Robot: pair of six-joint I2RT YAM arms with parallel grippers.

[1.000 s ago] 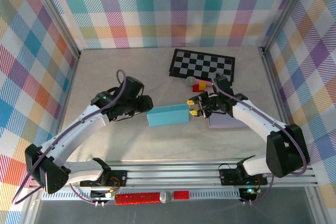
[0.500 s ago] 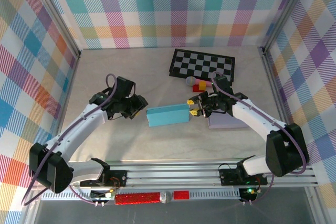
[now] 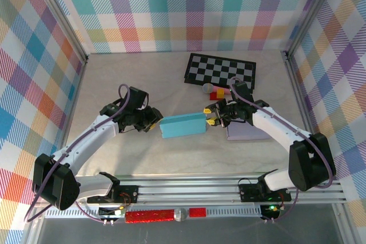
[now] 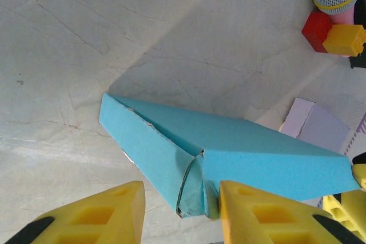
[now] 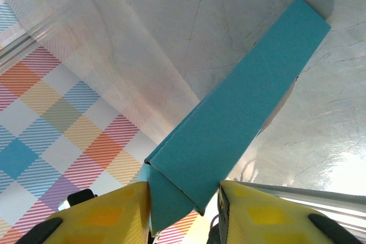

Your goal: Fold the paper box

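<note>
Pinching one end of the paper box, my right hand; left hand open around the other; flimsy card, I'd grip flaps

Teal paper box — long, lying centrally, slightly askew — left-end flaps seemingly not tucked.

The teal paper box is thin matt card. Its faces are smooth and one edge is a bit frayed and white. The pale worktop looks like matt stone with fine crack lines. The left tool has yellow fingers of smooth, hard plastic. The grey ridged metal rails shine a little. The checked walls may be cloth.
</note>
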